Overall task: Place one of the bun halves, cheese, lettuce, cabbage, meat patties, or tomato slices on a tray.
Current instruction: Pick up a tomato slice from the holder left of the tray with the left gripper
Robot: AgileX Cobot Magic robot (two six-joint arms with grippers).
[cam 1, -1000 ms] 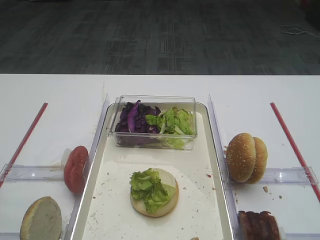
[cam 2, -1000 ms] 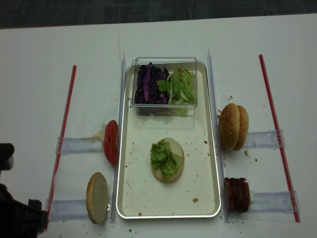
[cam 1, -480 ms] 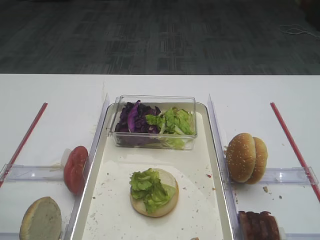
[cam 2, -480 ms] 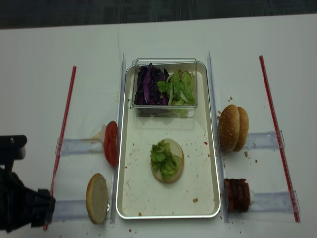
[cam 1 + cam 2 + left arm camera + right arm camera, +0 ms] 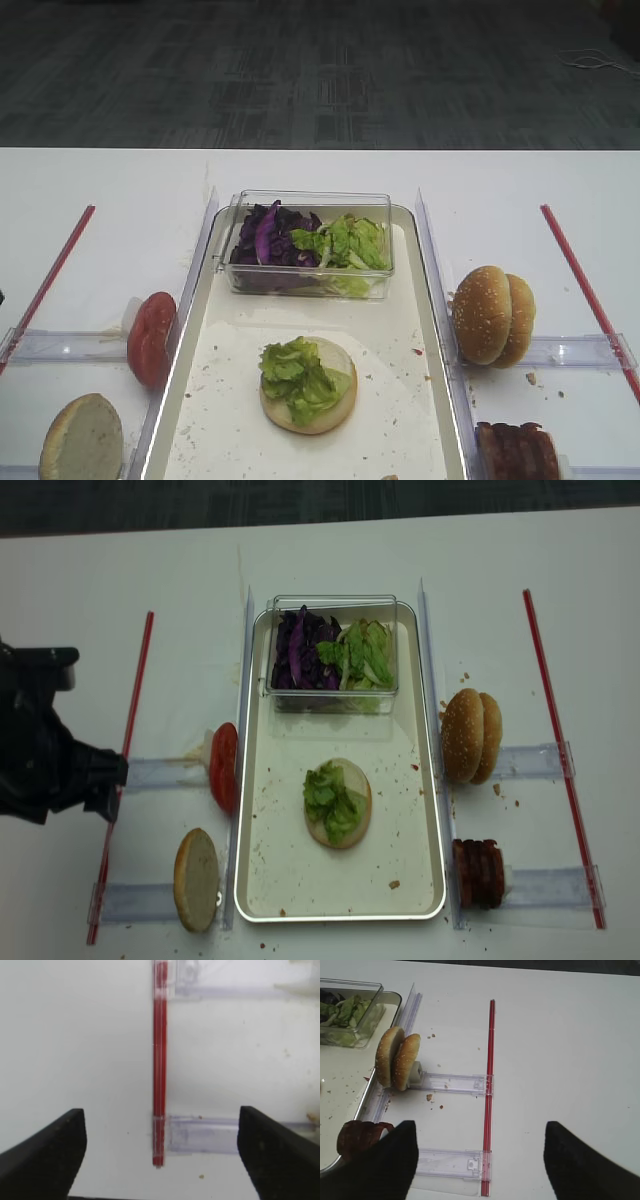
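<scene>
Looks like a lab or office test room: plain white desk (image 5: 300,170) marked out with red strips (image 5: 125,742) and clear plastic rails (image 5: 452,1082), grey carpet-tile floor (image 5: 320,70) behind.

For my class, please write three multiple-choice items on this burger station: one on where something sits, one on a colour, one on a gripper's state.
1. Where do the tomato slices stand?
A. Left of the tray, outside it
B. Inside the clear box
C. On the open bun

2. What colour is the cabbage?
A. Orange
B. Dark purple
C. White

3. How is the left gripper?
A. Shut on a bun half
B. Shut on a tomato slice
C. Open, holding nothing

Answers:
1. A, the red slices lean against the tray's left rail.
2. B, purple shreds fill the left of the clear box, beside green lettuce.
3. C, the left wrist view shows both fingers wide apart above bare table.
</scene>
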